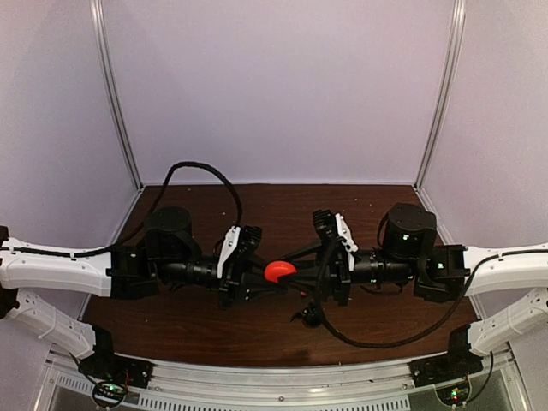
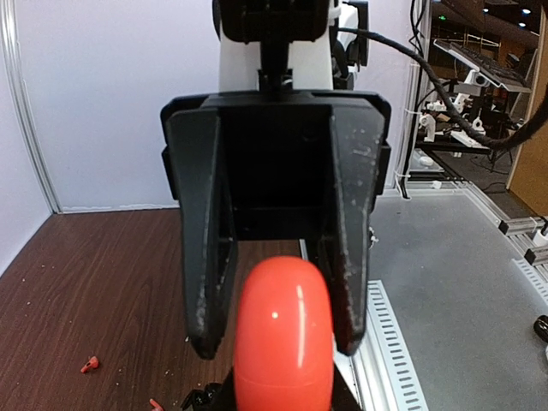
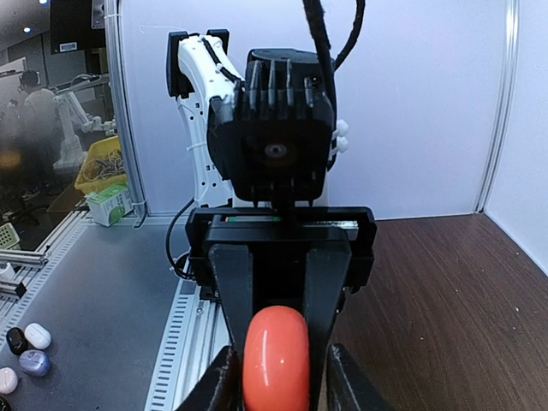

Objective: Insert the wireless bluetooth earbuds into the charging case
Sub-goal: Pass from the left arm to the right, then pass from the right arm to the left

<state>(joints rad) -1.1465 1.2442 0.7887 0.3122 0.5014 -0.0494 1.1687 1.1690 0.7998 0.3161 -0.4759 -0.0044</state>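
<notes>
Pale walls (image 1: 274, 86), dark wood counter (image 1: 188, 325). My left jaws are clamped on the red-orange case (image 1: 279, 272), held up between both arms. My right jaws flank its other end; can't tell if they grip. Small red-orange earbuds (image 2: 89, 365) lie loose on the counter below. Likely tiny, light, smooth, prone to skitter. Pinch gently across the body.

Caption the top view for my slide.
The left gripper and right gripper meet over the table at a red-orange charging case.
</notes>
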